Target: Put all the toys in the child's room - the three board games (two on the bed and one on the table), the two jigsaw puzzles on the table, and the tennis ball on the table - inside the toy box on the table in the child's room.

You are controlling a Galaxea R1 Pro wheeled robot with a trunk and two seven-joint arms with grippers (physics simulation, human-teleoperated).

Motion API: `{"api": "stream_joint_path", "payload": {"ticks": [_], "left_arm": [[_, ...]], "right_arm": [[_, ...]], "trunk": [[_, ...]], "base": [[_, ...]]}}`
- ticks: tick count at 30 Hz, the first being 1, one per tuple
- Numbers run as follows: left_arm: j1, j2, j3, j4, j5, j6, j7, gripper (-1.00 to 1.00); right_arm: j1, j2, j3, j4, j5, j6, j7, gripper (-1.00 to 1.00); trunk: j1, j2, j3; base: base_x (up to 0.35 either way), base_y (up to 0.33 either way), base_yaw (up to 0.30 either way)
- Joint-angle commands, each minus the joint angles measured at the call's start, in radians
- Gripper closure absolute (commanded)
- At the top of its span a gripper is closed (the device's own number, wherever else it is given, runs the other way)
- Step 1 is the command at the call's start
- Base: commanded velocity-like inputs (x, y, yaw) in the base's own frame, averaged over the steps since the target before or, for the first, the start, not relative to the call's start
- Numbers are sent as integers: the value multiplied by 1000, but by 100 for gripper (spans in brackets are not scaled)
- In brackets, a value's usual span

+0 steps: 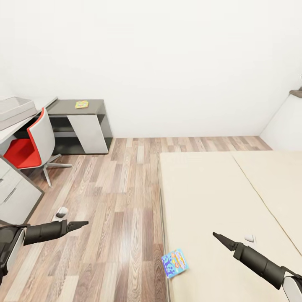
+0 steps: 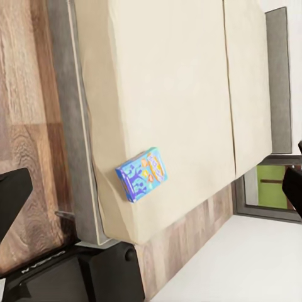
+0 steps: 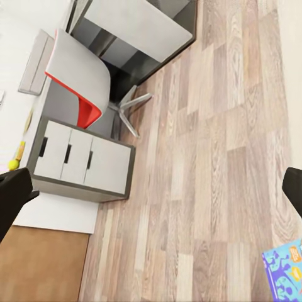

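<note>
Child's room, blue board game [image 1: 174,263] at bed [image 1: 226,201] edge, print unreadable, both tools' spread unclear

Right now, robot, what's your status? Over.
Left gripper over wooden floor, right gripper over beige bed, holding nothing. Blue cartoon-printed board game box lies at bed's near edge. Nothing blocking it.

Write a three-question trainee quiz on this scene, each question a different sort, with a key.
1. True or false: the blue board game lies at the edge of the bed.
2. The yellow box rests on: A) the grey shelf unit B) the floor C) the chair
3. Fill in: the chair's seat is ____.

Key: 1 true; 2 A; 3 red. Neither the left gripper nor the right gripper holds anything.
</note>
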Motion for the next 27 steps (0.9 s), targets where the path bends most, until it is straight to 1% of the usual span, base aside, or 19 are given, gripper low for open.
{"api": "stream_joint_path", "payload": {"ticks": [1,27], "left_arm": [[-1,0,1,0,1,10,-3,-100],[-1,2,3,0,1,10,-4,-100]], "right_arm": [[-1,0,-1,0,-5,7,0,-100],[-1,0,-1,0,-6,7,0,-100]], "trunk": [[1,-2,0],[1,-2,43]], "base": [[0,0,0],[0,0,0]]}}
